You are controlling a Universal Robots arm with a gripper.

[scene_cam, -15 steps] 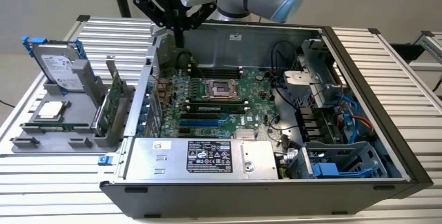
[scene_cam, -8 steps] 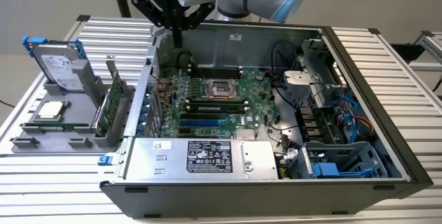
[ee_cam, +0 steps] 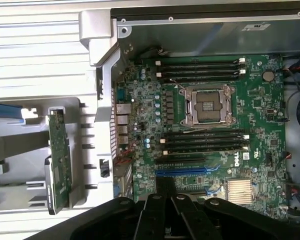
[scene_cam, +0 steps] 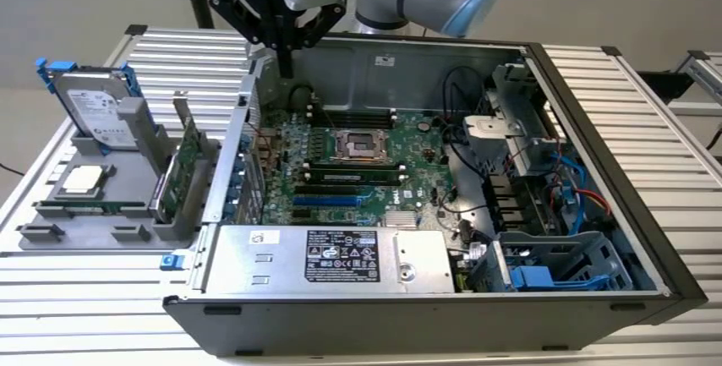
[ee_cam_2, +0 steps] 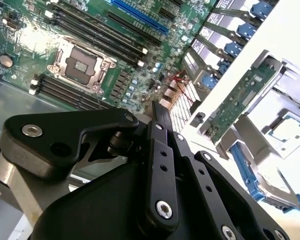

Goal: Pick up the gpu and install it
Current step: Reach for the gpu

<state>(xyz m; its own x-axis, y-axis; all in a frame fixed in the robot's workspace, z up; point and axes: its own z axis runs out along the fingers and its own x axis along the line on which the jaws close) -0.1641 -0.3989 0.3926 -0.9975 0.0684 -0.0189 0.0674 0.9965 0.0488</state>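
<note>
Clenched at the jaws, tip to tip, on nothing. Points straight down from the gripper (scene_cam: 287, 66), high over the rear corner of the open computer case (scene_cam: 395, 324), above the port-side edge of the motherboard (scene_cam: 423, 176). No contact with anything.

Outward from there, toward the exterior view's left and just past the case wall: the gpu (scene_cam: 178, 176), standing on edge in the grey holder (scene_cam: 79, 235) on the slatted tabletop (scene_cam: 90, 315). Well apart from the gripper, and lower. Further along the same holder, a hard drive (scene_cam: 96, 112) with blue rails, propped upright, and a square silver chip (scene_cam: 81, 178) lying flat. Inside the case, in the first wrist view, a long blue expansion slot (ee_cam: 182, 171) with nothing seated in it.

Judged as the pickup step, at its approach: nothing grasped, card untouched, install not begun. Calls, by this reading, for releasing the jaws, crossing the case wall to stand over the card's upper edge, turning to straddle its thin faces rather than its length, and coming down clear of the holder's posts and the wall close beside it. Risks a skewed pinch on so thin an edge.
</note>
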